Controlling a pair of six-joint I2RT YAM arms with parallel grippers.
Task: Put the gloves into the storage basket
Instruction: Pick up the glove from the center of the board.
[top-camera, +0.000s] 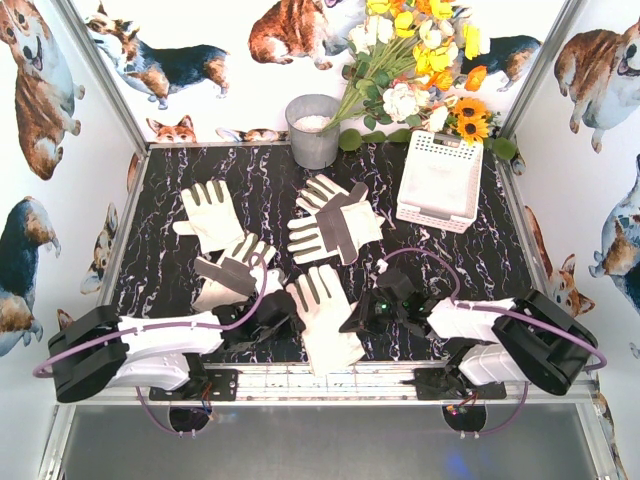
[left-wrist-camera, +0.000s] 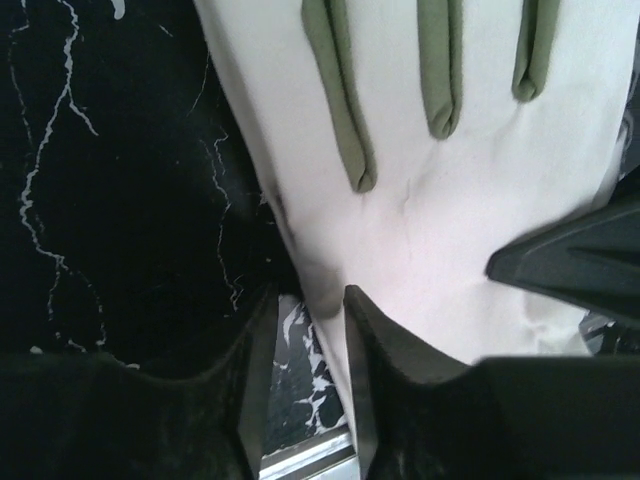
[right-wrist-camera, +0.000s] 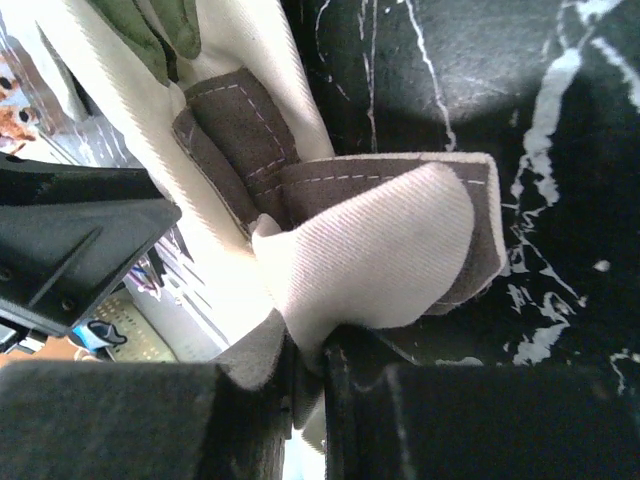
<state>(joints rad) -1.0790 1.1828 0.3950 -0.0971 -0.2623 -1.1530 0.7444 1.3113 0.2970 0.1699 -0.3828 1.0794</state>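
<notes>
A cream-white glove (top-camera: 325, 322) lies palm-down at the near middle of the black marble table, with both grippers at its sides. My left gripper (top-camera: 277, 316) is at its left edge; in the left wrist view (left-wrist-camera: 310, 300) the jaws stand apart with the glove's edge (left-wrist-camera: 440, 230) between them. My right gripper (top-camera: 362, 316) is shut on that glove's thumb. Other gloves lie at the left (top-camera: 210, 215), middle (top-camera: 335, 222) and near left (top-camera: 235, 270). The white perforated storage basket (top-camera: 440, 180) stands at the back right.
A grey metal bucket (top-camera: 313, 130) stands at the back centre. Artificial flowers (top-camera: 420, 70) lean over the back right corner by the basket. Printed walls close in the table on three sides. A metal rail (top-camera: 320, 378) runs along the near edge.
</notes>
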